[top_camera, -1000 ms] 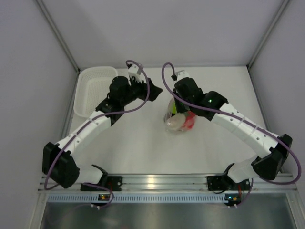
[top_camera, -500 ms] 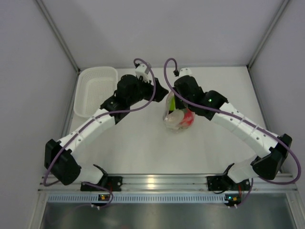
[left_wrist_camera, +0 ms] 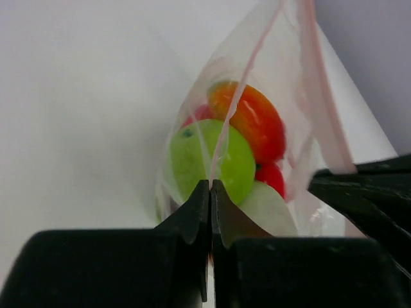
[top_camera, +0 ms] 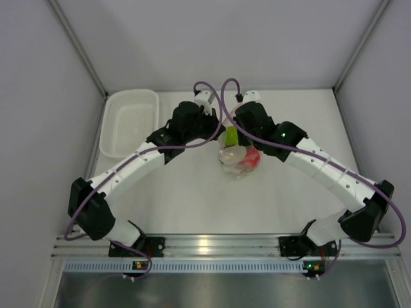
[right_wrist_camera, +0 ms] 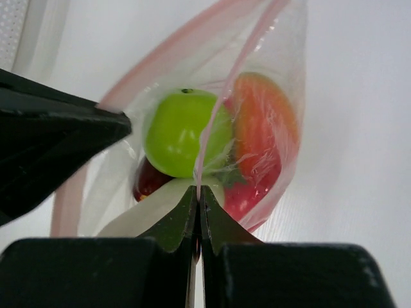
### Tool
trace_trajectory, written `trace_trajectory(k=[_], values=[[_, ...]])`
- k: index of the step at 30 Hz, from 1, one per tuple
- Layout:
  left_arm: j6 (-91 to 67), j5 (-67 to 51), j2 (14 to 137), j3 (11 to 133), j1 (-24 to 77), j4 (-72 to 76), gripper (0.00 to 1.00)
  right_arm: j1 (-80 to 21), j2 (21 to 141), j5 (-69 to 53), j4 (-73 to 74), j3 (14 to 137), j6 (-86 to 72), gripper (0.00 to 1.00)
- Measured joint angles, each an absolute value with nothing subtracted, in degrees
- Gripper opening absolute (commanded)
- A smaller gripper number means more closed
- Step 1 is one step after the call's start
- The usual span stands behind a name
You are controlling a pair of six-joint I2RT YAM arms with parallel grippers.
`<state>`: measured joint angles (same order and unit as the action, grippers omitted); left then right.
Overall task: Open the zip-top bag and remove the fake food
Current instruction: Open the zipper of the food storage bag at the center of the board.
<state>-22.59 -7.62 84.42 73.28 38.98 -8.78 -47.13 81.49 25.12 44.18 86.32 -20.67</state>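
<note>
Zip-top bag of fake food is clamped by left pincer and right pincer.

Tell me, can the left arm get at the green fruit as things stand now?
Probably not: the left gripper is shut on the zip-top bag, at its pink strip, and the green fruit sits inside it.

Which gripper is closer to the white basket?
Left. The left gripper pinches the bag on the side facing the basket; the right gripper pinches it on the far side.
</note>
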Motion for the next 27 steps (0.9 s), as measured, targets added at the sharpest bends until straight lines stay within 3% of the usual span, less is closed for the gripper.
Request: trace_trajectory(k=[9, 21, 27], values=[[-28.53, 14.79, 81.71, 73.69, 37.69, -16.93, 0.00, -46.81, 81.49, 33.21, 49.36, 86.30, -18.09, 0.00], [-34.89, 12.58, 77.47, 68.55, 34.30, -18.09, 0.00, -46.81, 80.73, 32.45, 54.15, 91.24, -17.37, 0.00], [-35.97, 5.96, 73.28, 67.07, 32.60, -18.33, 0.02, -46.94, 86.30, 31.18, 61.67, 104.36, -15.99, 0.00]])
